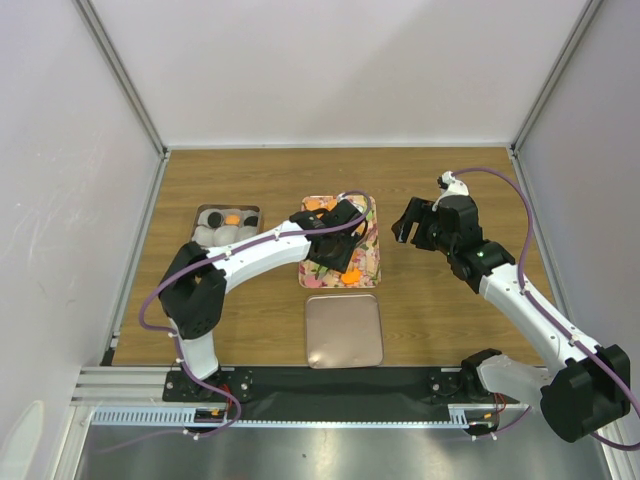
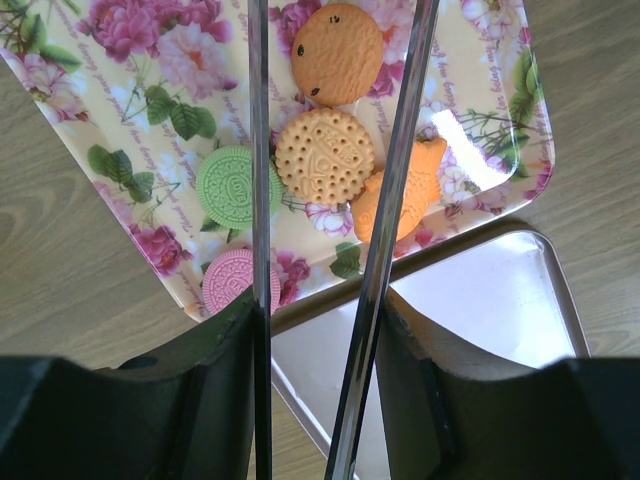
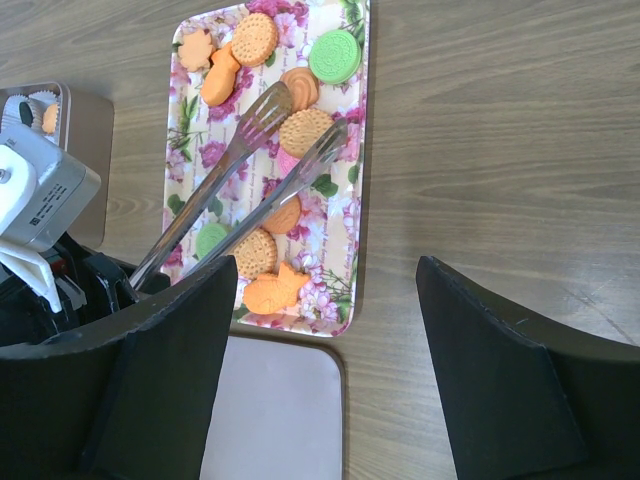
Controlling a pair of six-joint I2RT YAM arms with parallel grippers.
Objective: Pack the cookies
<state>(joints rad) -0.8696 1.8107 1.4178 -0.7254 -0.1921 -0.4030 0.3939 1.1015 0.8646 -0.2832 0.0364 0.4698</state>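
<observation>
**Q:** Fingers?
**Op:** My left gripper [image 2: 318, 320] is clamped on the tongs [image 3: 265, 105], blades apart. My right gripper [image 1: 410, 225] gapes empty, off beside the tray [image 2: 150, 60].
**Q:** Target?
**Op:** Straight ahead, the cookies [image 2: 323, 155] lie on the tray: a round dotted orange one between the blades, a chip-speckled one beyond. The tongs run slantwise across the tray. Left arm is nearer.
</observation>
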